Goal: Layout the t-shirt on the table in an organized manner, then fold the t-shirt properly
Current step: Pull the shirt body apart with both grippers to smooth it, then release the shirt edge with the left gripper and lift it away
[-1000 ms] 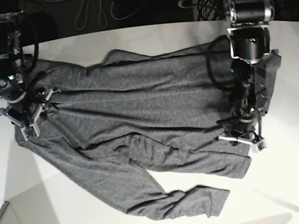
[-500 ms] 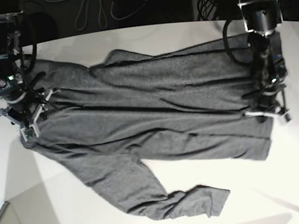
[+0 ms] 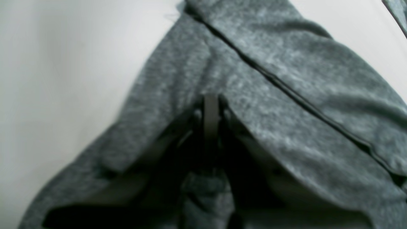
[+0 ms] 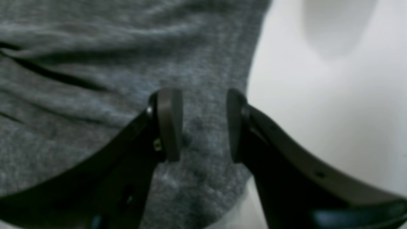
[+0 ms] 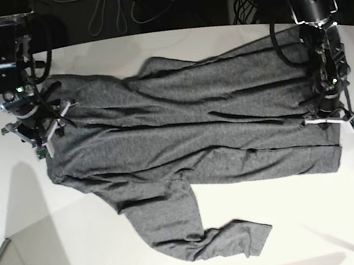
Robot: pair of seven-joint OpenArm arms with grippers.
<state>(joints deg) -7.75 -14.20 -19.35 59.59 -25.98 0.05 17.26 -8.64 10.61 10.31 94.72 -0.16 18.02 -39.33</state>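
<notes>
White table point(image 5: 181, 252), creased dark-grey t-shirt point(image 5: 189, 124)

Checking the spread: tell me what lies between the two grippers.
Base view: only the t-shirt, lying creased on the table, spans from the left gripper to the right gripper.

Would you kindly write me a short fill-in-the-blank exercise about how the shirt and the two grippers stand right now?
1. The left gripper is shut on the ____.
2. The right gripper has its jaws ____ over the t-shirt.
3. The colour of the table is ____.

Missing words: t-shirt; open; white
</notes>
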